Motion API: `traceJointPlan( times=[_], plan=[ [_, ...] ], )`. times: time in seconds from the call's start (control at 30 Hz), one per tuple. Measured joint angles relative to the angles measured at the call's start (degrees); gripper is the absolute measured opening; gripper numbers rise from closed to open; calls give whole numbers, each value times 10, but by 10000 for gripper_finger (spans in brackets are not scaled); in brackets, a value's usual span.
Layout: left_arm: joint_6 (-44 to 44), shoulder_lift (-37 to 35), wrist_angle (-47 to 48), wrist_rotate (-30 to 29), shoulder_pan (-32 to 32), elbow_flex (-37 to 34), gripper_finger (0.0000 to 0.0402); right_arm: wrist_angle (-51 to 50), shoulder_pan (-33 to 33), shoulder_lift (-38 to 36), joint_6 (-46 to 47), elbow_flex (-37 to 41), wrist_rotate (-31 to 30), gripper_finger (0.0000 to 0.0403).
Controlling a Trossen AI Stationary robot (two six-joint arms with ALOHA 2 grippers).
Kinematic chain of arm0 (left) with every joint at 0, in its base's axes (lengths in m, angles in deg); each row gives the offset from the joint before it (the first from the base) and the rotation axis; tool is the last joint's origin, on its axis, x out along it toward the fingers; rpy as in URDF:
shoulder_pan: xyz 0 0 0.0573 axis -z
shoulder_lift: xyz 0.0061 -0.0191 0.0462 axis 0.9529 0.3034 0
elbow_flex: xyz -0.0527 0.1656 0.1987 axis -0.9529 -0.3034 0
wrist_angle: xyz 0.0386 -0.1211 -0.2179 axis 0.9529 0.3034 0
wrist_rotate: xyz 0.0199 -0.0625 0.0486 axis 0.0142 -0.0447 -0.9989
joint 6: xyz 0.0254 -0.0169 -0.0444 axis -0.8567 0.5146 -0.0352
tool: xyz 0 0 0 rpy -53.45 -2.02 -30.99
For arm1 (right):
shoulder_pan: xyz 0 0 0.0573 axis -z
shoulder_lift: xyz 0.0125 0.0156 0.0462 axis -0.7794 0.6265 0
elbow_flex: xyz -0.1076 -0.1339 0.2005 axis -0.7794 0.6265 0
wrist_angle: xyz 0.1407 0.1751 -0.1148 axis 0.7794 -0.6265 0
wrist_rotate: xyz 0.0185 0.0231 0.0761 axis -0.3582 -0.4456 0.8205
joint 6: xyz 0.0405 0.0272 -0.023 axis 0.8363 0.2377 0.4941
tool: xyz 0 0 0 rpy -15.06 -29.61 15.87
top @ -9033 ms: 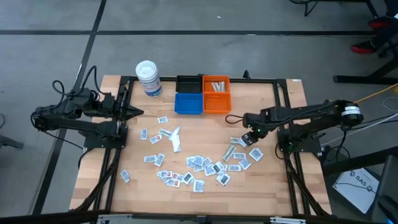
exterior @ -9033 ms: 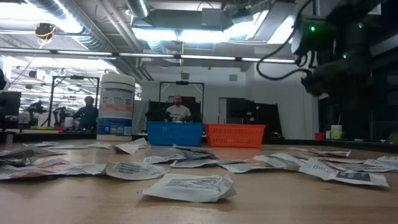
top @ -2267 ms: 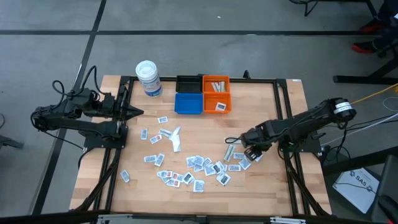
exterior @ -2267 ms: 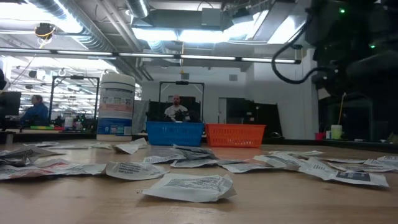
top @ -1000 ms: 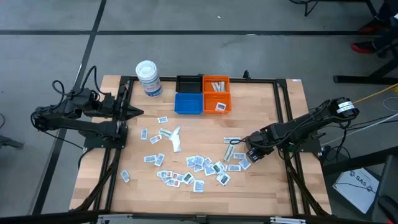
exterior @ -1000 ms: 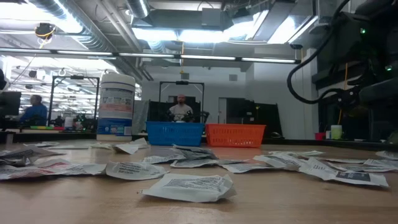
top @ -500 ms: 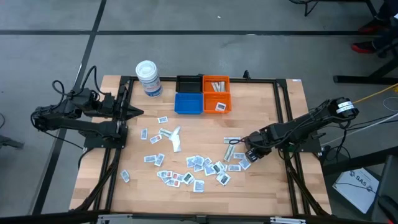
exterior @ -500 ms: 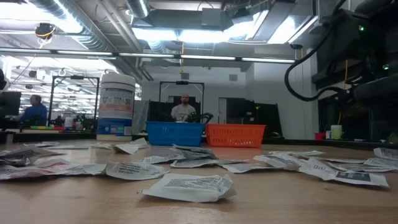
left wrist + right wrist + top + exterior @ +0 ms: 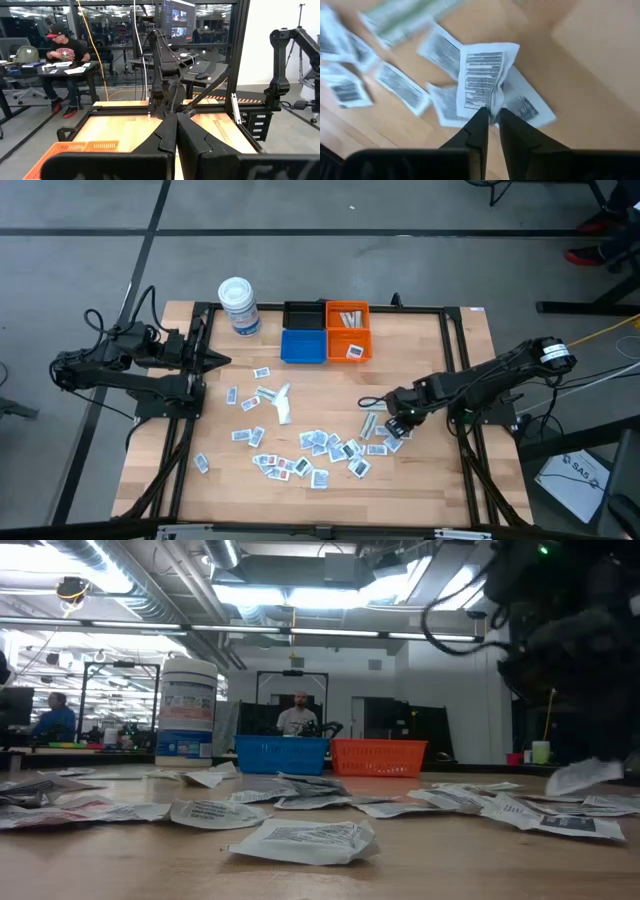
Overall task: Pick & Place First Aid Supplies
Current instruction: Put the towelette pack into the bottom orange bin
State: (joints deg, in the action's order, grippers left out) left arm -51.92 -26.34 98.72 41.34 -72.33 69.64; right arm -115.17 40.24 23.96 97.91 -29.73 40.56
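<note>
I had the right end effector (image 9: 490, 114) pinched on one sachet's (image 9: 482, 80) edge; it looked featherlight, limp, crinkly, above the tabletop (image 9: 440, 470) at four o'clock.

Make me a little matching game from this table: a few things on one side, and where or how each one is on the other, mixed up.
Things:
1. right gripper
2. left gripper
3. white tub
4. orange bin

States:
A. stands at the table's far left corner, beside the black bin
B. shut on a sachet, lifted off the pile
C. already has sachets inside
D. shut and empty, waiting at the table's left edge

Pairs: 1-B, 2-D, 3-A, 4-C
</note>
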Motion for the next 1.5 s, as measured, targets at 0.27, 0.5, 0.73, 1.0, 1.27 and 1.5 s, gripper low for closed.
traceJointPlan(
  times=[0.27, 0.5, 0.73, 1.0, 1.27, 1.5],
  plan=[
    [0, 0, 0, 0, 0, 0, 4, -59, 38, 0, -119, -65, -77, 47],
    [0, 0, 0, 0, 0, 0, 4, -96, 56, -1, -147, -100, -78, 12],
    [0, 0, 0, 0, 0, 0, 4, -97, 35, 0, -146, -98, -78, 29],
    [0, 0, 0, 0, 0, 0, 4, -69, 0, 0, -100, -57, -78, 131],
    [0, 0, 0, 0, 0, 0, 4, -36, -23, 28, -65, -35, -71, 150],
    [0, 0, 0, 0, 0, 0, 4, -10, -26, 67, -66, -36, -52, 148]
  ],
)
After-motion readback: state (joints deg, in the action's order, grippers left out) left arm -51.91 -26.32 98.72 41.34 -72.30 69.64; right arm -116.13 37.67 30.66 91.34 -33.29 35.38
